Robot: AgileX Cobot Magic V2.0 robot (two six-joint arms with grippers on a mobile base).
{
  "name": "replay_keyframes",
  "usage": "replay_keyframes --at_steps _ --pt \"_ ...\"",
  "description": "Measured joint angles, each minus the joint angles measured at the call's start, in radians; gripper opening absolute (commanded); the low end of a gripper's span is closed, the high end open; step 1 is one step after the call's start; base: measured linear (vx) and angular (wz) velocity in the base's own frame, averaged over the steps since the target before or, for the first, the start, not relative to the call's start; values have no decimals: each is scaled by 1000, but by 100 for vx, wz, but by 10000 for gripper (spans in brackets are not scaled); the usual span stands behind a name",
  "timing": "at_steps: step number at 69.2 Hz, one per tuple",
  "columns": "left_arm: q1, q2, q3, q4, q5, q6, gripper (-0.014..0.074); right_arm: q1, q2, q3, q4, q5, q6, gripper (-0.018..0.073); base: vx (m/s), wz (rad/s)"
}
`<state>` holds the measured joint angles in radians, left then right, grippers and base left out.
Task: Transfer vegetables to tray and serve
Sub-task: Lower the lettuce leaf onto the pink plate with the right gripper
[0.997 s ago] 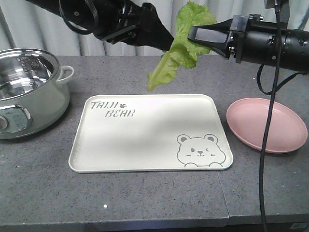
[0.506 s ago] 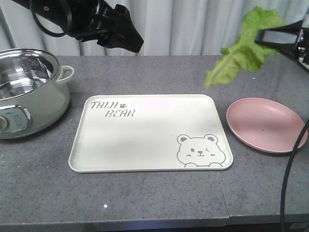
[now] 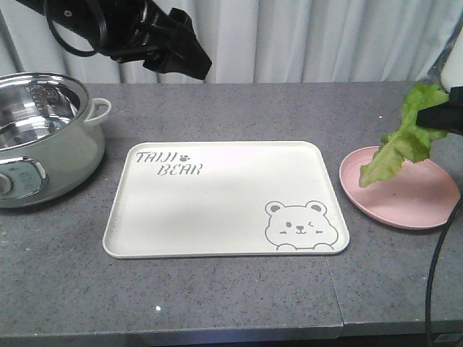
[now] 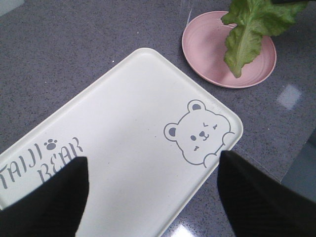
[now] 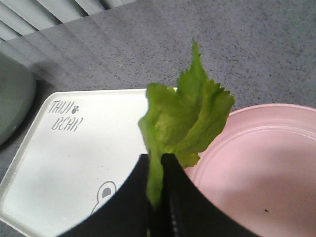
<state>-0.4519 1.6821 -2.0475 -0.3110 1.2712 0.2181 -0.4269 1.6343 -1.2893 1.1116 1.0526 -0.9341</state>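
Nearest to us we see the tray (image 3: 217, 210). Beside it, the right gripper (image 5: 154, 165) is clamped on the vegetables (image 3: 405, 144), which hang over the pink plate (image 3: 416, 199), outside the tray. Farther back, the left gripper (image 4: 153, 158) hovers with fingers (image 4: 44, 197) apart.

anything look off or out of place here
No. The lettuce leaf, pinched between the shut jaws of the right gripper, hangs over the pink plate rather than the tray, which is bare. Nothing looks spilled or damaged.
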Motion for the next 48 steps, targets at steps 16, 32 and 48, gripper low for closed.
replay_keyframes --at_steps 16,32,48 --pt "0 0 0 0 0 0 514 0 131 0 -2 -13 -41 6 0 0" --pt "0 0 0 0 0 0 514 0 195 -1 -7 -36 -44 130 0 0" --pt "0 0 0 0 0 0 514 0 197 -61 -82 -49 -6 365 0 0"
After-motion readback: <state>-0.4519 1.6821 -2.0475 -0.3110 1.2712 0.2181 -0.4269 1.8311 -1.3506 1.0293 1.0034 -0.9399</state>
